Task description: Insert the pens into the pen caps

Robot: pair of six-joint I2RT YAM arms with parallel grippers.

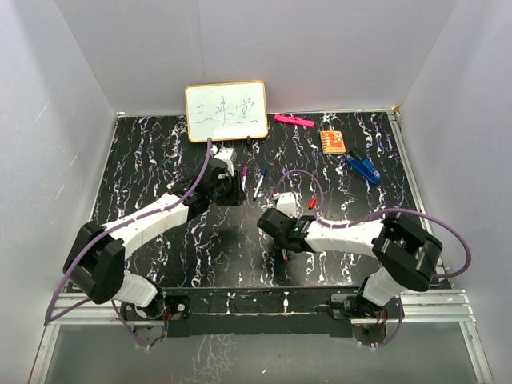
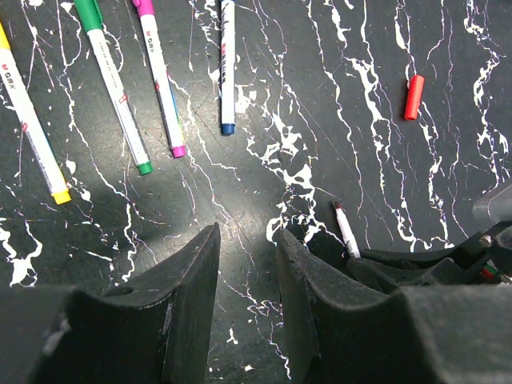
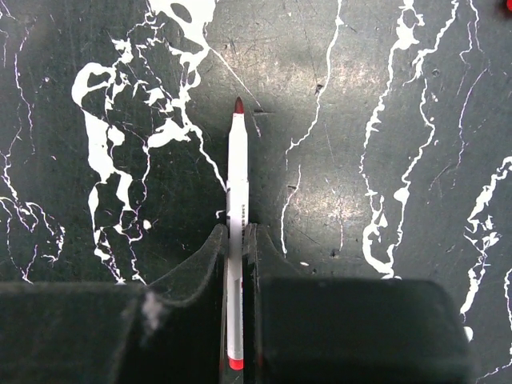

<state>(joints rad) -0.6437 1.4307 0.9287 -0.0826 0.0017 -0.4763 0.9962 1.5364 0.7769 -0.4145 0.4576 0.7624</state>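
Note:
My right gripper point(image 3: 238, 232) is shut on a white pen point(image 3: 238, 168) with a red tip, which points away from the fingers just above the black marbled table. From above, this gripper point(image 1: 280, 240) sits at mid-table. The left wrist view shows that pen's tip point(image 2: 346, 230) at the lower right and a red pen cap point(image 2: 413, 97) lying alone beyond it. My left gripper point(image 2: 248, 236) stands open over bare table, nothing between its fingers. Past it lie several pens side by side: yellow point(image 2: 32, 120), green point(image 2: 116, 88), magenta point(image 2: 160, 80) and blue point(image 2: 227, 68). The red cap point(image 1: 314, 202) lies right of both grippers.
A small whiteboard point(image 1: 226, 111) leans on the back wall. A pink marker point(image 1: 294, 121), an orange card point(image 1: 334, 142) and a blue object point(image 1: 364, 168) lie at the back right. White walls close in the table on three sides.

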